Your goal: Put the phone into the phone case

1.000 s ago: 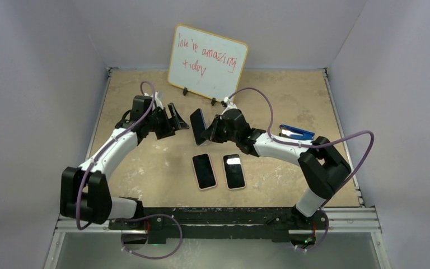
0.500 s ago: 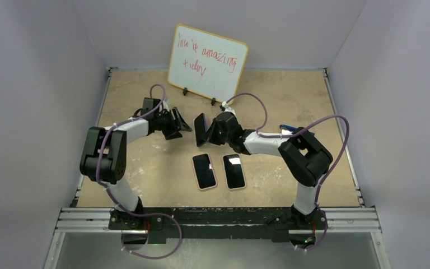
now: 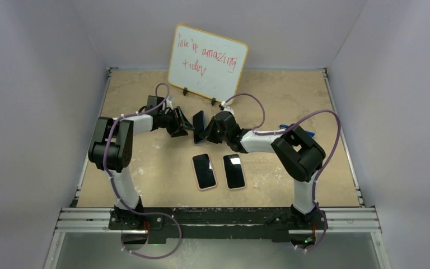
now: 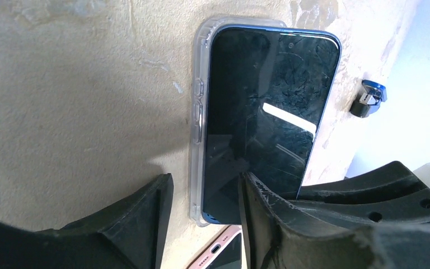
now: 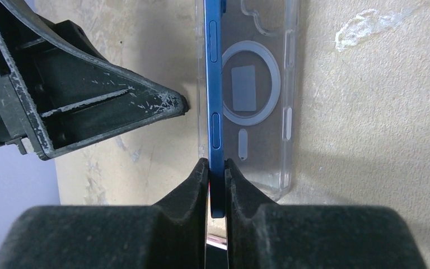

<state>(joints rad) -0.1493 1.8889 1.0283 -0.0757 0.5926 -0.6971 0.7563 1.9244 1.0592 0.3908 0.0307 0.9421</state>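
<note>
The phone [image 4: 263,112] stands tilted on edge near the middle of the tabletop [image 3: 145,162]. It is at 12 o'clock from a pink-rimmed phone [image 3: 204,171] and a second flat phone [image 3: 234,171], which lie face up side by side.

The right fingers [image 5: 187,190] come in from 3 o'clock. They are pressed together on the phone's front and back at one end, so its blue side edge runs out between them.

The clear phone case [image 5: 257,84] hugs one long edge and one short end of the phone. In the right wrist view the rest of the case, with its round ring, fans away from the phone's back, so the phone is only partly seated.

The left fingers [image 4: 145,218] reach in from 9 o'clock, about half spread. They straddle the lower corner of the phone and case, and a gap shows between one finger and the case rim.

A whiteboard [image 3: 207,59] leans at the far edge, at 12 o'clock.
</note>
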